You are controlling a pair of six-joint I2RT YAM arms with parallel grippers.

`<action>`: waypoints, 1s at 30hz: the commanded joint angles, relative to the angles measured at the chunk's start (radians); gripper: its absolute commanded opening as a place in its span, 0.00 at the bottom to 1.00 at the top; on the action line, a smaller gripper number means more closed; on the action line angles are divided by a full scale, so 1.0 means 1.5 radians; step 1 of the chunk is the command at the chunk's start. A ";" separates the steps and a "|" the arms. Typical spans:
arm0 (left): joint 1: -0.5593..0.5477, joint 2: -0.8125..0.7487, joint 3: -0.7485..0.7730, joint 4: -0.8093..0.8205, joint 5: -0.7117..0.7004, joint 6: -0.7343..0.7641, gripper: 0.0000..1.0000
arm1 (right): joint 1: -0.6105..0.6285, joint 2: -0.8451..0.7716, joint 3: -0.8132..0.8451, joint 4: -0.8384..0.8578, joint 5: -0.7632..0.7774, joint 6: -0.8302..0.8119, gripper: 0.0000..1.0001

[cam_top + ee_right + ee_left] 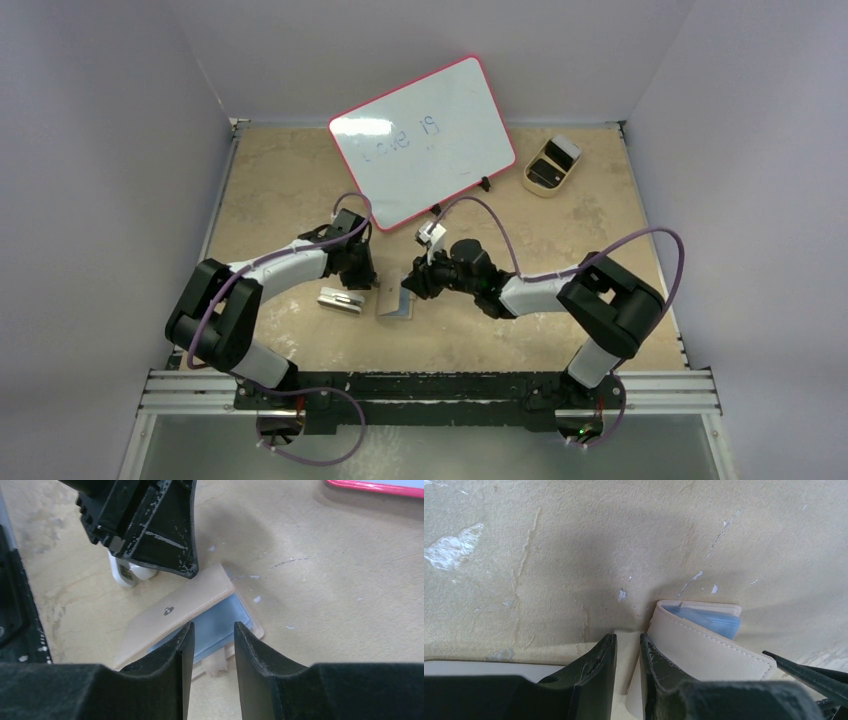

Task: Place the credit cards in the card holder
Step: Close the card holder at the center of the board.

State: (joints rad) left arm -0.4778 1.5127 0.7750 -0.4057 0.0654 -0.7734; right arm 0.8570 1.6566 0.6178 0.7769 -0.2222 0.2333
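The worktop is a pale, scuffed beige surface carrying all items. The whiteboard, red-rimmed with faint writing, stands tilted well beyond the card holder, on the far side from the arm bases. The left arm reaches in from the holder's left and the right arm from its right, so both wrists meet over the holder. A tan oval tray sits far beyond and to the right of the holder, with a silver-white block on it. A second white block lies just beside the holder on its left. The holder rests near the middle of the worktop's near half, upper flap raised and lower flap flat. A pale blue-grey credit card lies inside the holder between the two flaps, one end showing at the open edge. The left pincer is at the holder's left edge, fingers drawn close with a narrow gap showing pale material; whether it grips cannot be determined. The right pincer hangs over the holder's open edge, fingers parted, nothing between them. A small snap stud marks the raised flap.
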 commanded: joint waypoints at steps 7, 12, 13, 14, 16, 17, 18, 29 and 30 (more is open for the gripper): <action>0.004 0.002 0.024 0.020 0.034 0.005 0.23 | -0.001 -0.023 0.138 -0.362 -0.095 -0.341 0.38; 0.005 0.007 0.022 0.035 0.054 -0.005 0.23 | 0.000 0.016 0.195 -0.436 -0.094 -0.429 0.39; 0.005 0.006 0.022 0.037 0.055 -0.007 0.23 | 0.001 0.027 0.204 -0.452 -0.096 -0.434 0.39; 0.005 0.005 0.023 0.037 0.056 -0.007 0.23 | 0.001 0.034 0.209 -0.465 -0.099 -0.438 0.39; 0.005 0.003 0.025 0.036 0.056 -0.006 0.23 | 0.002 0.041 0.212 -0.476 -0.110 -0.442 0.40; 0.005 0.003 0.026 0.036 0.056 -0.007 0.23 | 0.003 0.036 0.208 -0.473 -0.107 -0.443 0.41; 0.006 0.003 0.026 0.034 0.056 -0.007 0.23 | 0.004 0.027 0.205 -0.470 -0.100 -0.437 0.42; 0.005 0.002 0.030 0.025 0.046 -0.001 0.23 | 0.004 0.028 0.268 -0.580 -0.058 -0.374 0.45; 0.006 0.002 0.030 0.025 0.047 -0.001 0.23 | 0.005 0.030 0.266 -0.577 -0.065 -0.368 0.45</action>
State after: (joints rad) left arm -0.4774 1.5234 0.7834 -0.3828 0.1299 -0.7742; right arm 0.8574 1.6970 0.9989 -0.0257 -0.3229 -0.3573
